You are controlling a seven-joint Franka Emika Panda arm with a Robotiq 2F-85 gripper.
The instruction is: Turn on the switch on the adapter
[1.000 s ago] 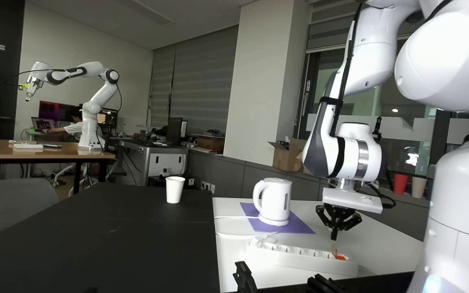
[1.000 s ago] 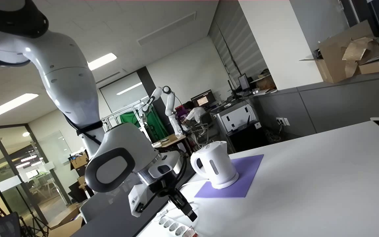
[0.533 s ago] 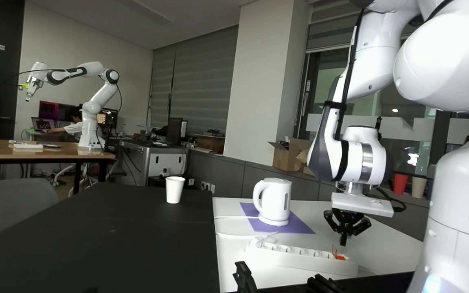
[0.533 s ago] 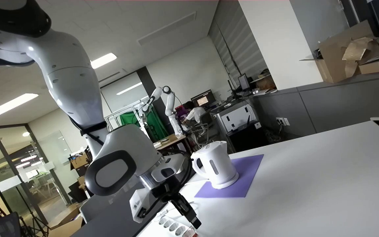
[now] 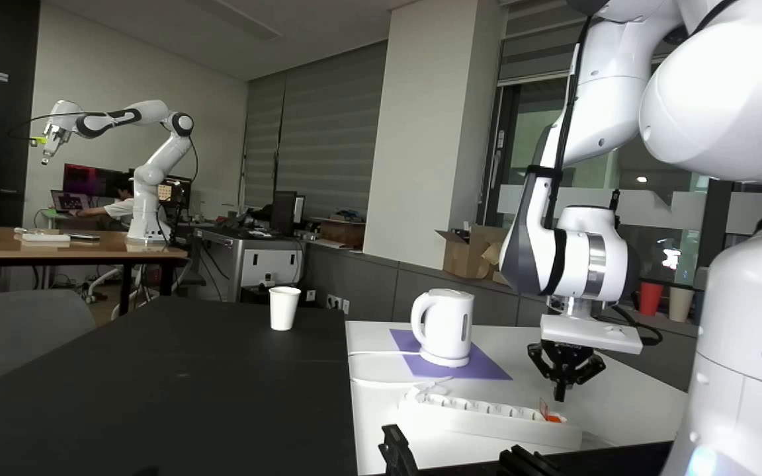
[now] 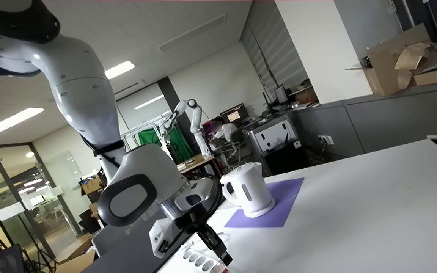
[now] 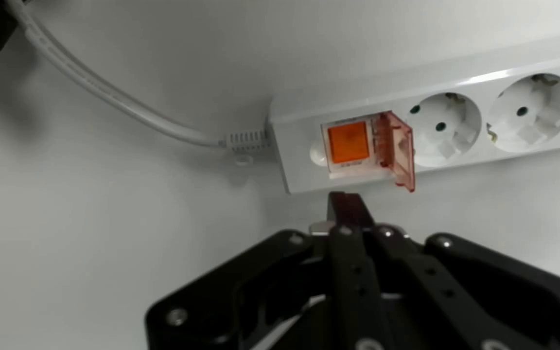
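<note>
The adapter is a long white power strip lying on the white table; it also shows in the wrist view and at the lower edge of an exterior view. Its switch is a small orange rocker near the cord end, also in an exterior view. A clear red hinged cover stands flipped open beside the switch. My gripper is shut with nothing in it, its joined fingertips pointing down. In both exterior views the tips hang close to the switch end, apart from it.
A white kettle stands on a purple mat beyond the strip. A white cord leaves the strip's switch end. A paper cup stands on the black table adjoining the white one.
My shut gripper has moved right and slightly down in both exterior views, with only a very small shift in the last half second. The strip and its open cover have not moved.
</note>
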